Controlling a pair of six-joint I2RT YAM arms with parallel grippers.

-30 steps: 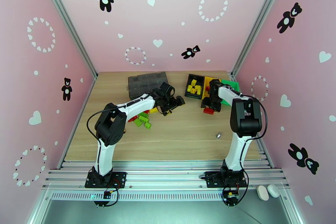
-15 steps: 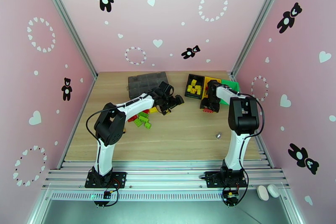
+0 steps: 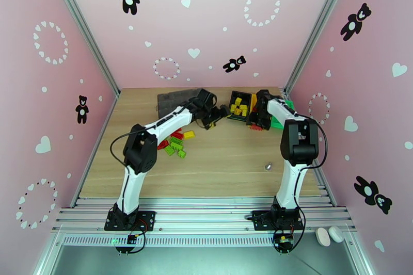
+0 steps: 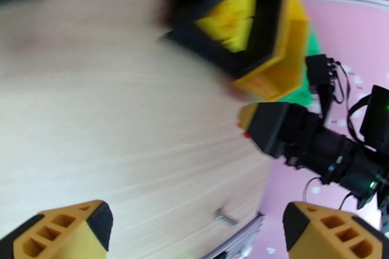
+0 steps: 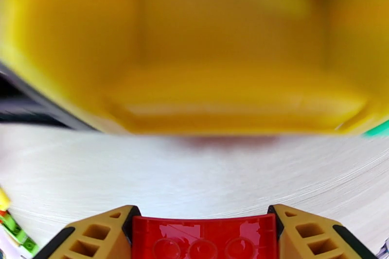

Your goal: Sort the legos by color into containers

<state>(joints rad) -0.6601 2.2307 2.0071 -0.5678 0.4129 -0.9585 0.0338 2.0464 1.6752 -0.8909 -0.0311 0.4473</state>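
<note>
My right gripper [image 5: 204, 223] is shut on a red lego [image 5: 204, 241], held low over the table just in front of the yellow bin [image 5: 233, 60]. From above, the right gripper [image 3: 256, 122] sits at the near edge of the row of containers: black bin [image 3: 231, 107] with yellow legos [image 3: 238, 106], yellow bin [image 3: 254, 99], green bin [image 3: 281, 116]. My left gripper [image 3: 217, 116] hovers just left of the black bin; its fingers [image 4: 68, 233] stand wide apart with nothing between, so it is open. Loose red, green and yellow legos [image 3: 175, 144] lie mid-left.
A dark grey organizer box [image 3: 173, 98] lies at the back, partly under the left arm. A small metal object [image 3: 268, 166] sits on the wood near the right arm. Pink walls close the table on three sides.
The left gripper has swung away from the loose legos toward the black bin. The right gripper has carried the red lego farther back, up to the yellow bin.
</note>
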